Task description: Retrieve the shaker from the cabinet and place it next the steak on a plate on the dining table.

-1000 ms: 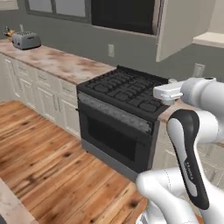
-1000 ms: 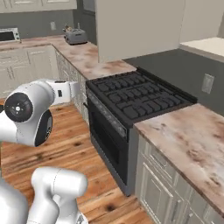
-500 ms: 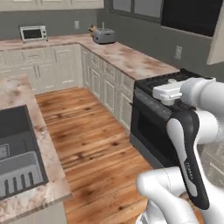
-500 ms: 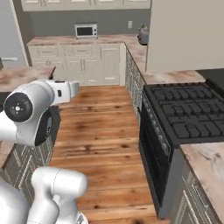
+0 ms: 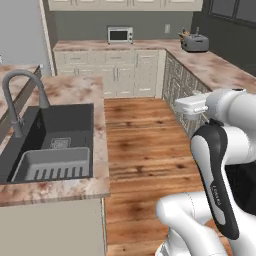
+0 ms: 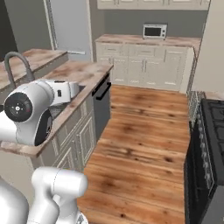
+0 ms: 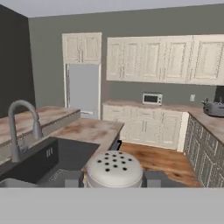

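Observation:
The shaker [image 7: 114, 169], a grey cylinder with a perforated cap, sits end-on at the bottom of the hand view. My gripper [image 7: 114, 179] is shut on it, one dark fingertip [image 7: 73, 178] on each side. From the base views my white arm [image 5: 220, 150] rises folded, with the hand held level at about chest height over the wooden floor [image 5: 145, 145]. The hand points toward the sink counter [image 6: 81, 72]. The steak and the plate are out of view.
A black sink [image 5: 55, 145] with a curved faucet [image 5: 20, 100] is set in the marble counter on the left. A microwave [image 5: 120, 34] and a toaster [image 5: 195, 43] stand on the far counters. The black stove [image 6: 210, 144] is to the right, the fridge [image 7: 83, 89] far ahead.
The whole picture has swung: the base has turned away from the stove toward the sink counter and the far wall. The arm keeps the same folded pose.

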